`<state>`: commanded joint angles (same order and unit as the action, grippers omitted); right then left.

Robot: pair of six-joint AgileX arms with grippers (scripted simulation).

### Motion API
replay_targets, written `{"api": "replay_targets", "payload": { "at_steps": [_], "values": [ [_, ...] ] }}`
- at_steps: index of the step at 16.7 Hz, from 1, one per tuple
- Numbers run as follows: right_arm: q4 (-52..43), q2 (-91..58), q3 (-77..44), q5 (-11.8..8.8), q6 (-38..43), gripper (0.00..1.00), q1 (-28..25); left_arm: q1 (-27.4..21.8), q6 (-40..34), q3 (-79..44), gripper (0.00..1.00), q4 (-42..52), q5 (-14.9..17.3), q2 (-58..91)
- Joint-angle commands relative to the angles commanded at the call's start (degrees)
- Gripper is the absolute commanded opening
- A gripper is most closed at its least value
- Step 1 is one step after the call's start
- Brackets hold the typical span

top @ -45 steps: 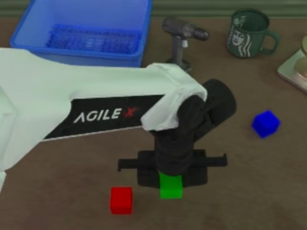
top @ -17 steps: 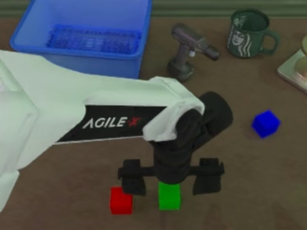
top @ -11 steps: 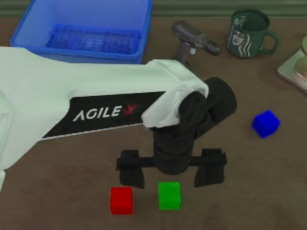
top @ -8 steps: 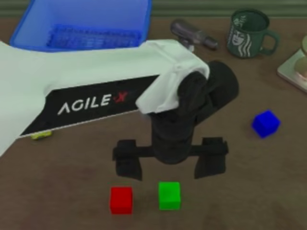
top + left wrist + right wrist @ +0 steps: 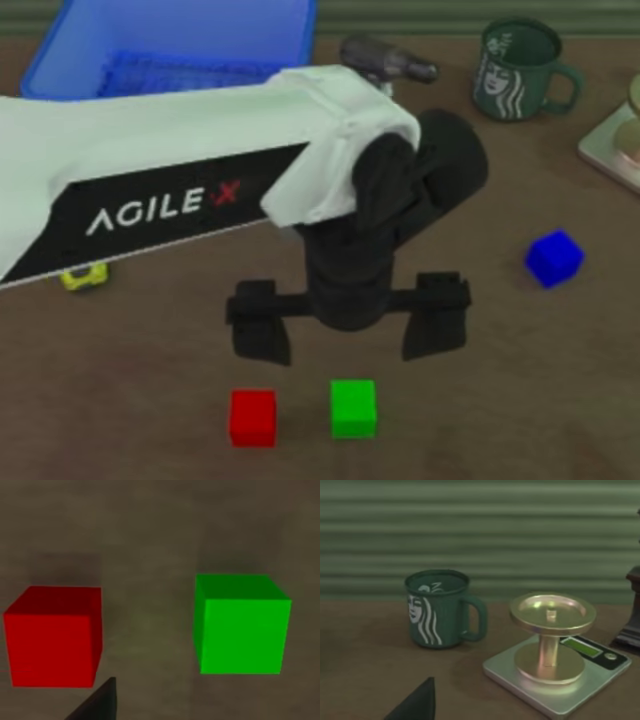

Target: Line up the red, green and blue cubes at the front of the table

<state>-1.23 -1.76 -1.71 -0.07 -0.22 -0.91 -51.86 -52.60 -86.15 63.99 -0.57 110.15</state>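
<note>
Red cube point(image 5: 252, 417) and green cube point(image 5: 353, 408) sit side by side at the bottom centre of the top view, near the front edge of the table point(image 5: 560, 400), a small gap between them, both flat on the surface and free of any contact. Red is left of green. Blue cube point(image 5: 554, 258) sits well apart, right of centre, turned at an angle, not in line with the other two.

Left wrist view: red cube point(image 5: 52, 636) at the left of that frame, green cube point(image 5: 241, 625) at the right, bare table between, a dark fingertip edge poking in at the bottom.

Left gripper point(image 5: 348, 328) hangs above the table just behind the two cubes, fingers spread wide, holding nothing; one finger point(image 5: 258, 325) is over the red cube's side, the other over the green cube's right. White left arm point(image 5: 170, 170) with AGILEX lettering runs from the left edge to the frame's centre.

Right arm not seen in the top view; whether its claw is spread or pressed together, cannot tell.

Around: blue bin point(image 5: 150, 40) upper left, partly under the arm; grey drill point(image 5: 385, 58) top centre; green mug point(image 5: 520, 70) upper right; scale point(image 5: 612, 140) at the right edge; small yellow toy point(image 5: 84, 276) left, just below the arm. Right wrist view shows the mug point(image 5: 440, 609) beside the scale point(image 5: 555, 655) with its brass platform, a ribbed green wall behind.
</note>
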Motion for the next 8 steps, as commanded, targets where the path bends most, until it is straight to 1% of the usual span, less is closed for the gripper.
{"api": "replay_targets", "payload": {
  "at_steps": [2, 4, 8],
  "values": [
    [-2.8, -4.2, -4.1, -0.1, -0.5, 1.00, -0.7, 2.2, 1.4, 3.5, 1.00, -2.6, -0.2, -4.1],
    [-6.8, -10.7, -10.3, -0.1, -1.3, 1.00, -1.5, 5.5, 3.5, 8.8, 1.00, -6.3, -0.5, -10.3],
    [-17.8, -30.2, -26.3, 0.0, -3.4, 1.00, -3.7, 14.5, 9.9, 24.0, 1.00, -15.7, -0.9, -26.5]
  ]
}}
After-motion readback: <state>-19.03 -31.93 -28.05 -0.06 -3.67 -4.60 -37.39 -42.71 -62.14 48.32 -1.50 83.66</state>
